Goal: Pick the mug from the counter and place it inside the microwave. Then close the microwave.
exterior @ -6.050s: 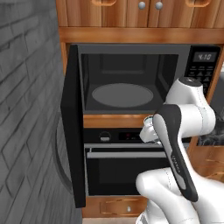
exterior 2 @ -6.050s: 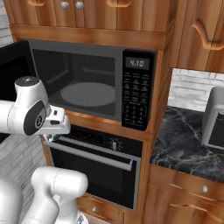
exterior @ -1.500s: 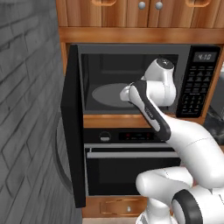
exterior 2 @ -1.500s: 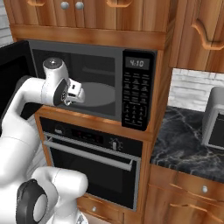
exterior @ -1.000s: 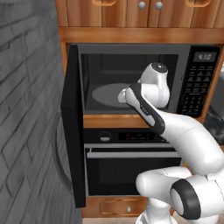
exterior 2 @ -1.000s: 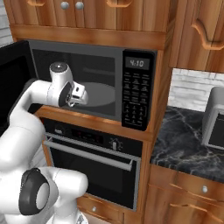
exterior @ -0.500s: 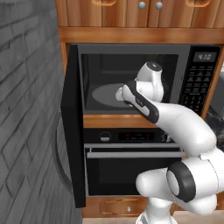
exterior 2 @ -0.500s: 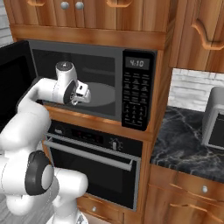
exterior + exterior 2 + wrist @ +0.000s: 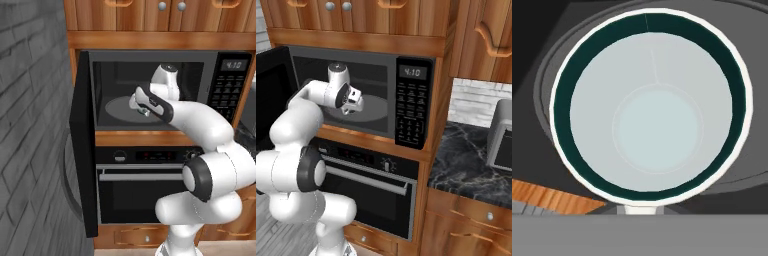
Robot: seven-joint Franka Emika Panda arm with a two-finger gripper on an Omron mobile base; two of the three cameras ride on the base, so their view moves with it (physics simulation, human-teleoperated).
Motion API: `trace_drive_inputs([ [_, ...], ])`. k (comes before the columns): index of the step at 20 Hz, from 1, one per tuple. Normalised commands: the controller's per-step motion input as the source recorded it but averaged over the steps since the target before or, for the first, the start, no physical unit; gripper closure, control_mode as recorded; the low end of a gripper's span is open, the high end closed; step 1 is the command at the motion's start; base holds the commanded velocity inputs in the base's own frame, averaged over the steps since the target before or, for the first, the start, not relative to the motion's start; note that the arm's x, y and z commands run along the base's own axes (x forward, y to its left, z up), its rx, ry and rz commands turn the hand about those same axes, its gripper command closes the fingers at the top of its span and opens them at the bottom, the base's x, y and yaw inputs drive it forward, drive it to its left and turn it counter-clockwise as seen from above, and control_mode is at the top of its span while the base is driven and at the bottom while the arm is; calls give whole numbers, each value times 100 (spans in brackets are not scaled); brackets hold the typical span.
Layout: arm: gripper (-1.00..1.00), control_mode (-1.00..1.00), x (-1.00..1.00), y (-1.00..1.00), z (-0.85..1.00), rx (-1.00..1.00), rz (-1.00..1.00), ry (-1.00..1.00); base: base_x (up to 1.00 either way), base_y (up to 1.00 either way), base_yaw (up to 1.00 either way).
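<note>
The microwave (image 9: 227, 95) stands open, its black door (image 9: 82, 150) swung out to the left. My arm reaches into the cavity, and my gripper (image 9: 141, 106) (image 9: 356, 106) hangs over the round grey turntable (image 9: 116, 107). It is shut on the mug (image 9: 657, 120). In the hand view I look straight down into that mug: white inside, teal-green rim, with the turntable (image 9: 554, 47) close beneath it. My fingertips just show on either side of the mug's handle. The black marble counter (image 9: 466, 170) lies off to the right.
A black oven (image 9: 145, 185) with a long bar handle sits directly under the microwave. A silver-grey toaster oven (image 9: 501, 142) stands on the counter at the right. Wooden cabinets (image 9: 356, 15) hang above. A grey brick wall (image 9: 30, 125) runs along the left, beside the open door.
Over the last second my hand has pushed deeper into the microwave cavity and slightly left, carrying the mug over the turntable. The door has not moved.
</note>
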Motion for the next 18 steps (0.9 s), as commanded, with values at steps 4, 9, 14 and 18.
trace_drive_inputs([
  [4, 100, -100, 28, 0, -14, 0, 1, 0, 0, 0, 0],
  [9, 100, -100, 32, 0, -25, 0, 0, 0, 0, 0, 0],
  [14, 100, -100, 27, 0, -22, 0, 0, 0, 0, 0, 0],
  [18, 100, -100, 27, 0, -14, 0, 0, 0, 0, 0, 0],
])
